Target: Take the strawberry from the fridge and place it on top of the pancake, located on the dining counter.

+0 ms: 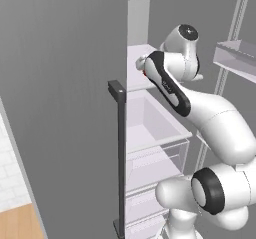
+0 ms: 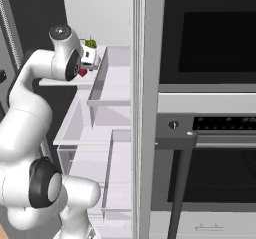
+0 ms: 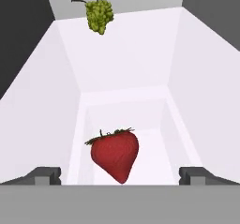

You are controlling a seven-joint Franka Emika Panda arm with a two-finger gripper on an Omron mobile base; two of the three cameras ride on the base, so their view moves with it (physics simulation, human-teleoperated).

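No readable writing or brand shows anywhere. The claw is spread wide inside the fridge, its two tips standing apart on either side of the strawberry, neither touching it. The strawberry lies on the white shelf just ahead of the claw, centred between the tips. A green grape bunch sits well beyond it.

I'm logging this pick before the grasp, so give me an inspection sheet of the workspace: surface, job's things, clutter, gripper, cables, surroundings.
Surface: white fridge shelf, lit and bare around the fruit.
Job's things: strawberry lies on the shelf, between the fingertips but untouched; fridge door stands open.
Clutter: green grape bunch farther back on the shelf.
Gripper: gripper open, holding nothing.
Cables: nothing seen.
Surroundings: built-in oven beside the fridge; white drawers below the shelf.
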